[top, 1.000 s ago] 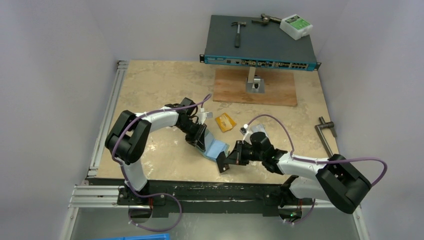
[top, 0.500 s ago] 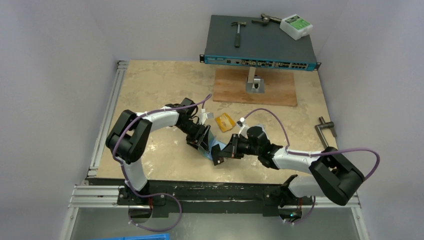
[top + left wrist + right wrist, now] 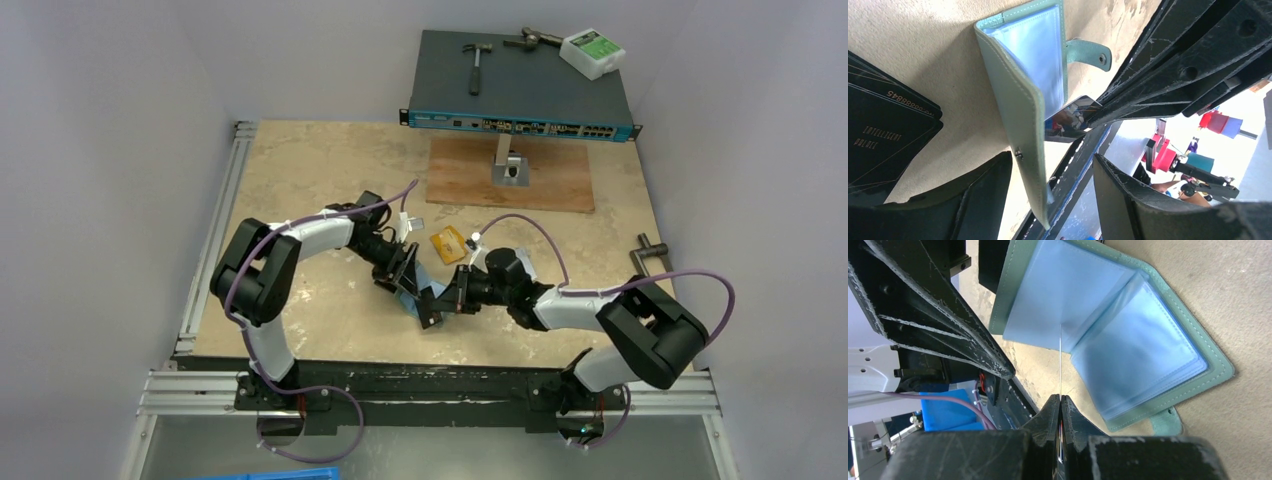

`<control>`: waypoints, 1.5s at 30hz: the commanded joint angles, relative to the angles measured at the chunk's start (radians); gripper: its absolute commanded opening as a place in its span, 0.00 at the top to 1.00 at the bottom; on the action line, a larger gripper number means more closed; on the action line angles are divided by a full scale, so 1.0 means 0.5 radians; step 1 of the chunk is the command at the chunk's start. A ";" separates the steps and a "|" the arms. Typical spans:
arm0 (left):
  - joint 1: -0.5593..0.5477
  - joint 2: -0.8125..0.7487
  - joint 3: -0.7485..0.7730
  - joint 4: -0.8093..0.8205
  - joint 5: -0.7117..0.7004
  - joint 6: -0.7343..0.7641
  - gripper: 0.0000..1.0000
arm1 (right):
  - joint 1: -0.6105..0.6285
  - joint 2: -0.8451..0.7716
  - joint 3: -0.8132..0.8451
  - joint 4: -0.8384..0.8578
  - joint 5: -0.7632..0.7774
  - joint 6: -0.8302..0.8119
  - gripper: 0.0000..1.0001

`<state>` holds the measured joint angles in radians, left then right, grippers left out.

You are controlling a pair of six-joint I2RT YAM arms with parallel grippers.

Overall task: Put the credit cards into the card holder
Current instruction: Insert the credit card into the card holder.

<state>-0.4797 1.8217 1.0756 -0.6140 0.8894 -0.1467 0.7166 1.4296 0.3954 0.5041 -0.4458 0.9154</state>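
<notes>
**Fig. Card presented to the open card holder (image 3: 1128,355).**
We see the right gripper (image 3: 1060,399) clamped on a black card (image 3: 1073,117), held edge-on with its tip at the fold between the pale blue sleeves. The left gripper (image 3: 1050,165) has its fingers spread, straddling one teal cover. The holder lies on the table (image 3: 300,180), with an orange card (image 3: 450,243) just beyond it.

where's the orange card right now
In the top view, the orange card lies mid-table, between the wooden board and the open card holder.
</notes>
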 commanded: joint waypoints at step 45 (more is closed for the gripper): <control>0.050 0.195 -0.054 0.260 0.080 -0.384 0.65 | -0.105 0.038 0.103 -0.260 0.106 -0.160 1.00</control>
<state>-0.4583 1.9701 1.0378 -0.5133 0.9440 -0.3241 0.6662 1.4414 0.4229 0.4046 -0.3859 0.8764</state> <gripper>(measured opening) 0.348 0.004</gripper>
